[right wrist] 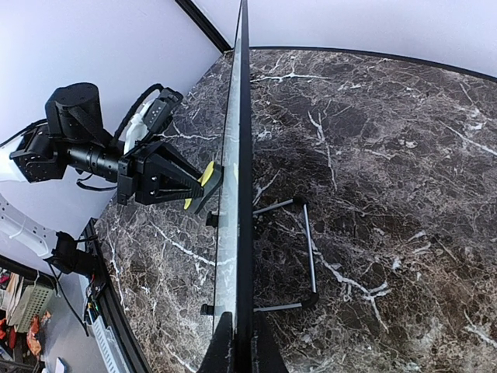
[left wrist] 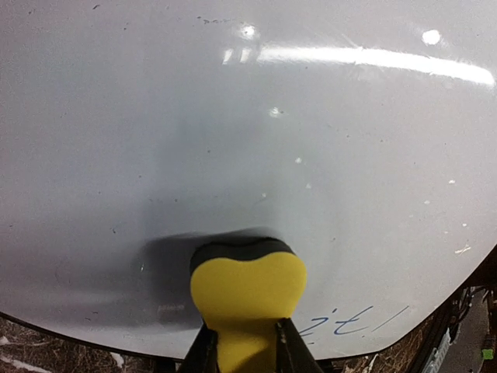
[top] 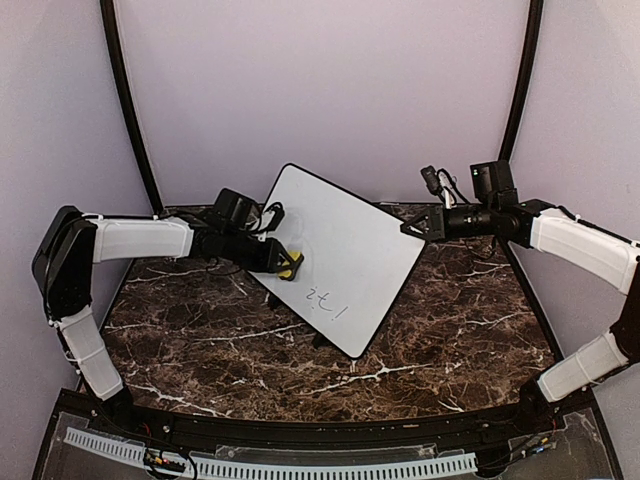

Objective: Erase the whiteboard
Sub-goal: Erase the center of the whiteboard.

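Left pincer (top: 278, 258) is clamped narrow on the eraser (left wrist: 248, 291), squeezing its yellow foam, and the dark pad sits against the whiteboard (top: 345, 240). My right pincer (top: 412, 228) is closed on the board's frame at its far corner. The board stands on its stand (right wrist: 307, 249) on the counter (top: 460, 320), between my two arms.

What worries me is the push. I brace the board at one corner only, so a hard press from the left could swing it or skid its feet. The writing (left wrist: 353, 322) lies close to the bottom frame, off to one side of the eraser. A sweep toward it could run off the edge and catch the frame or the counter. The foam is already deformed, so a dragging stroke could twist it out of my grip.

My left wrist view shows the board's lower edge beside the writing. My right fingers are dark against the dark frame, so I cannot judge how deep they bite. I cannot tell whether the small specks on the board are ink or glare.
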Controlling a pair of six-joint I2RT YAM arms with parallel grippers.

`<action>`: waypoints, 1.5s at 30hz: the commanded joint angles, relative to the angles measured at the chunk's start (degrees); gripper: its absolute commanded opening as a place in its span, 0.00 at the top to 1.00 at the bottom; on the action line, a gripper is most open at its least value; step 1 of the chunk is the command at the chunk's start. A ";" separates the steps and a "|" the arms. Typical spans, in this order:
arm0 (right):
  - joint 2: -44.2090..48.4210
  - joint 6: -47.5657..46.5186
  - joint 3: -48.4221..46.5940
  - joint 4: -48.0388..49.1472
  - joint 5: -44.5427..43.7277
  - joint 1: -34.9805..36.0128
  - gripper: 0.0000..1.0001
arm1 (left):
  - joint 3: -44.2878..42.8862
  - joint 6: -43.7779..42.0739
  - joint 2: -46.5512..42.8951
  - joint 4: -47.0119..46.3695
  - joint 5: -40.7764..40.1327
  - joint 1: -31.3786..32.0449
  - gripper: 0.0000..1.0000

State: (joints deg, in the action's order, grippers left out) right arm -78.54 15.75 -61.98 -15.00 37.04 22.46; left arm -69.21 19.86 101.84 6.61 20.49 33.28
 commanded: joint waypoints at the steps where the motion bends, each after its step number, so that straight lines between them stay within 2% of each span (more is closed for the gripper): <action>1: -0.43 -6.52 0.63 0.46 2.69 2.06 1.00 | 2.90 -1.25 -0.12 -1.43 -1.58 1.34 1.00; 13: -0.23 -6.43 1.24 0.61 2.60 2.15 1.00 | 14.73 1.06 -2.73 -3.77 -0.97 6.22 1.00; 18: -0.22 -6.34 1.07 0.61 2.60 2.20 1.00 | 14.58 0.86 -2.68 -4.42 -0.52 6.91 1.00; 26: -0.05 -6.34 0.71 0.33 2.54 2.33 1.00 | 4.43 -1.94 -0.52 -2.61 -1.09 6.97 1.00; 30: 0.31 -6.35 0.85 0.31 2.43 2.33 1.00 | 2.29 -2.98 -0.16 -1.46 -1.78 6.98 1.00; 35: 0.04 -6.34 0.89 0.42 2.56 2.38 1.00 | 3.83 -3.09 0.09 0.25 -2.34 6.98 1.00; 45: -0.45 -6.42 0.91 0.59 2.69 2.41 1.00 | 13.50 -1.40 -2.26 1.75 -3.85 8.43 1.00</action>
State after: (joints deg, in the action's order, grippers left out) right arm -78.52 15.73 -61.95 -14.83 37.12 22.63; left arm -59.46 17.80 99.70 5.76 19.53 40.71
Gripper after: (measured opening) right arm 0.033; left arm 0.221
